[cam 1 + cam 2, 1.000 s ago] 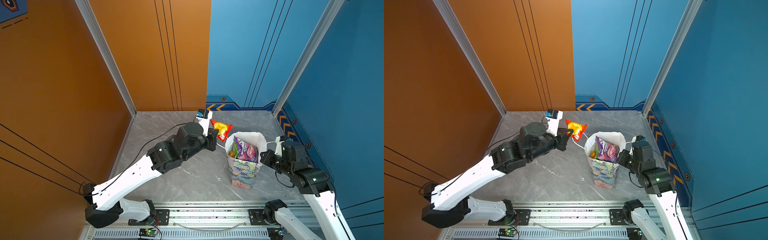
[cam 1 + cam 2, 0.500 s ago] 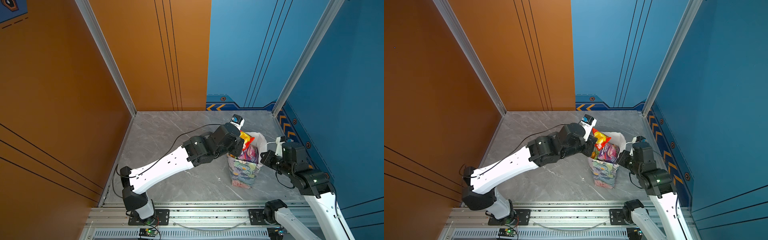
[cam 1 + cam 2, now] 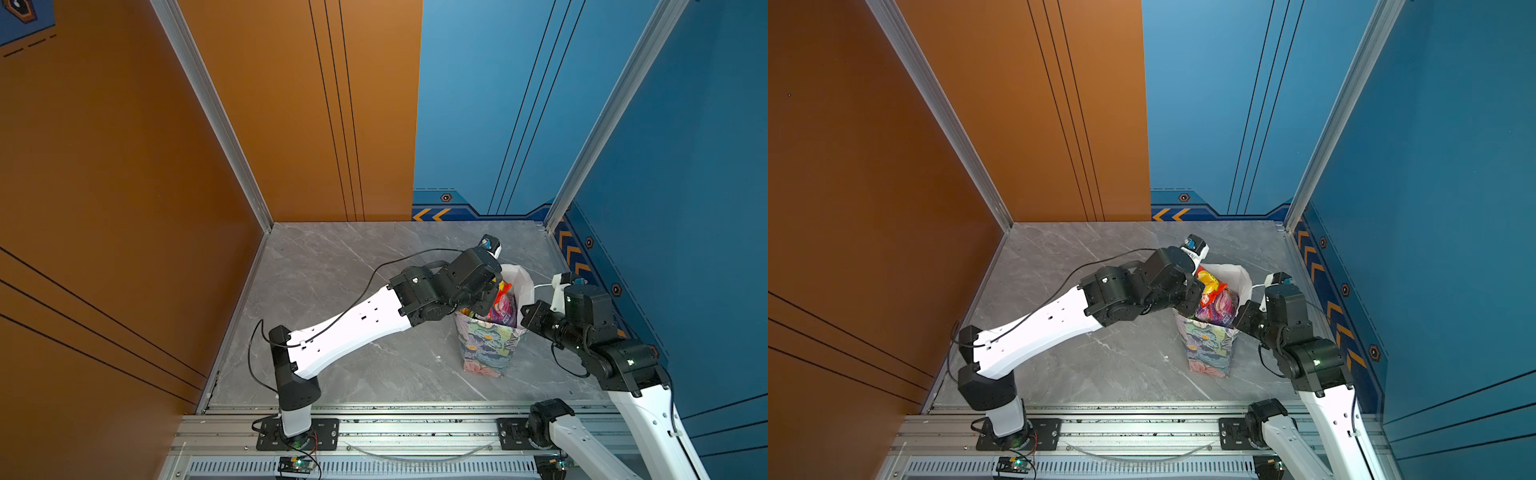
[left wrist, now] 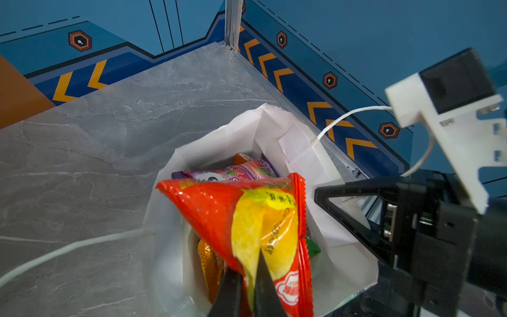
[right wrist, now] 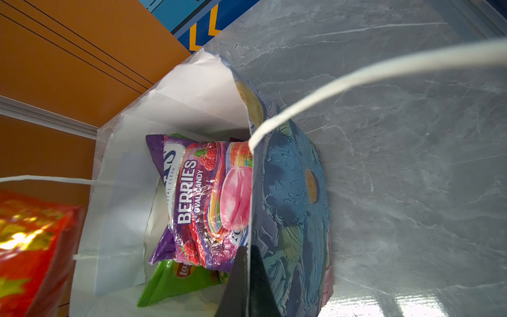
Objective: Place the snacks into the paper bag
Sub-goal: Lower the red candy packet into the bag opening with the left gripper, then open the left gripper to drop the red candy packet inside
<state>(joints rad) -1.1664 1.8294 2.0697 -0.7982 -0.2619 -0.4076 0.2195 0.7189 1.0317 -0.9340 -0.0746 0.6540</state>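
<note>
Left pincer [image 4: 244, 264] nips glossy packet [image 4: 233, 208] over paper bag [image 4: 274, 129].

The paper bag [image 3: 486, 345] stands on grey tabletop [image 3: 353, 257].

One paper bag [image 3: 488, 349] with two white cord handles [image 5: 356, 79]. Two arms: left end effector [image 4: 245, 270], right end effector [image 5: 248, 255]. One red-and-yellow packet [image 4: 236, 214] at the left end effector. Beneath it are one purple berries packet [image 5: 197, 192], one green crisps bag [image 5: 178, 282] and at least one orange packet [image 4: 210, 263].
</note>
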